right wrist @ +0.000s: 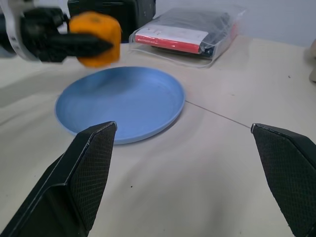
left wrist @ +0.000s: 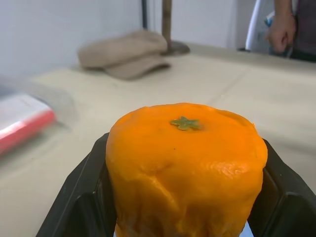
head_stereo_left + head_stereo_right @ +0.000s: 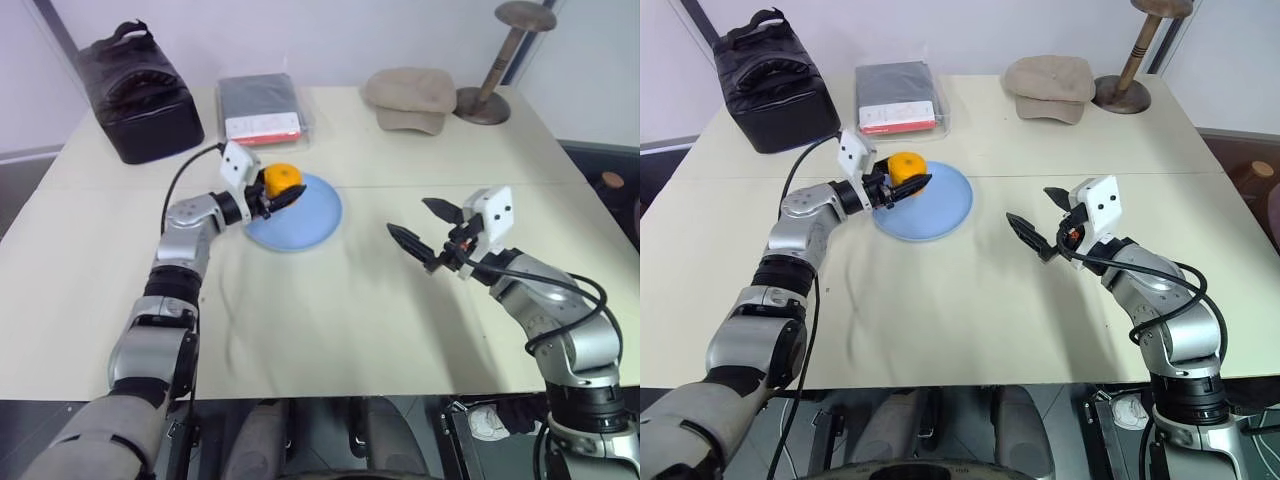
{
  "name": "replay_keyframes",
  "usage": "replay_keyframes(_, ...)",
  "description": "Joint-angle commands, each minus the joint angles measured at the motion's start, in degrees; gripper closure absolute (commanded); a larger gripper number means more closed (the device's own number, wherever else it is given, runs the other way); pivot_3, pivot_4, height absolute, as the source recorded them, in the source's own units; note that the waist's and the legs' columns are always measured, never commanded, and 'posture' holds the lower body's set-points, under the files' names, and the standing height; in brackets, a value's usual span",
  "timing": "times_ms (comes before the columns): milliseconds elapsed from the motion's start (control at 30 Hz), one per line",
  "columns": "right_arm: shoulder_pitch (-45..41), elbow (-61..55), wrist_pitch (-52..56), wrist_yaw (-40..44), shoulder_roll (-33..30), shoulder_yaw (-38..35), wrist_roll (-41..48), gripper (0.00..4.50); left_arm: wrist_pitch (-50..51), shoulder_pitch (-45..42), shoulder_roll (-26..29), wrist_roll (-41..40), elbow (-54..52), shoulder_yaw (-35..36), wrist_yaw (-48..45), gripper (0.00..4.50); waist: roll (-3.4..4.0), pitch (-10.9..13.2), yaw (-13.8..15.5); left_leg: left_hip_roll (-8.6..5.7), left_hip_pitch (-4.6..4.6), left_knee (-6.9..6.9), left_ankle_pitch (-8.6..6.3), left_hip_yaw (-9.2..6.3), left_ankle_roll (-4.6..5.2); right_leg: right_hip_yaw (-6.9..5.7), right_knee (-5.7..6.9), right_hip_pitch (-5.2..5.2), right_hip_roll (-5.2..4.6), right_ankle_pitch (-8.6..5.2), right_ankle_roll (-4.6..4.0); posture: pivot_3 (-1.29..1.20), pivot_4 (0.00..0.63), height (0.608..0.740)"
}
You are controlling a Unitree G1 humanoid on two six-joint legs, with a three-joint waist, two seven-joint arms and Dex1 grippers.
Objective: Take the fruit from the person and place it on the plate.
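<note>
fruit [image 3: 282, 178] is held in left gripper [image 3: 278, 196], above plate [image 3: 300, 215] edge | right gripper [image 3: 425, 232] is kept wide, nothing held

We see two arms built of rounded silver-grey metal segments joined by black collars. Each left gripper [image 3: 283, 196] and right gripper [image 3: 421, 231] has two black, tapering fingers; in the right wrist view the fingers [image 1: 81, 182] show a fine cross-hatched texture. A white, box-shaped module with small dark screw points sits atop each wrist. Black cables loop from both wrists back along the forearms.
</note>
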Motion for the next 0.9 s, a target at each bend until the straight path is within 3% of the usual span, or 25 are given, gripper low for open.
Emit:
replay_keyframes(33,0.71,-2.79,-0.82,-0.68,0.06,-1.62,-0.3,0.0,-3.58,-2.89,-1.02,1.51,3.46,-0.23,0.44,1.93,0.0,0.0,-0.08,0.0,0.0,0.0,0.0,0.0,0.0,0.0,0.0,0.0,0.0,0.0,0.0,0.0,0.15,0.74)
replay_keyframes(500,2.14,-3.36,-1.01,-0.97,-0.31,-2.97,-0.4,0.0,-8.21,-5.05,-3.44,5.04,12.84,-0.33,1.76,1.93,0.0,0.0,-0.01,0.01,-0.01,0.06,-0.03,0.0,0.06,-0.01,0.01,0.0,0.0,0.01,0.03,0.0,0.15,0.74)
replay_keyframes(567,2.06,-3.27,-1.05,-1.03,-0.24,-2.91,-0.5,0.0,-7.7,-5.2,-3.47,4.69,13.0,-0.01,0.98,0.9,0.0,0.0,-0.01,0.01,-0.01,0.07,-0.04,0.0,0.06,-0.01,0.01,0.0,0.0,0.01,0.03,0.0,0.15,0.74)
replay_keyframes(633,1.97,-3.21,-1.01,-1.07,-0.18,-2.85,-0.52,0.0,-7.74,-5.22,-3.39,4.98,12.98,0.02,1.23,0.17,0.0,0.0,-0.01,0.01,-0.02,0.09,-0.04,0.0,0.07,-0.01,0.01,0.01,0.0,0.02,0.03,0.0,0.15,0.74)
replay_keyframes(900,1.13,-2.4,-1.02,-0.81,-0.25,-2.62,-0.61,0.0,-8.88,-6.42,-1.73,3.2,11.35,2.83,3.21,0.04,0.0,0.0,-0.09,0.01,-0.02,0.15,-0.06,0.0,0.1,-0.01,0.02,0.02,0.0,0.02,0.04,0.0,0.15,0.74)
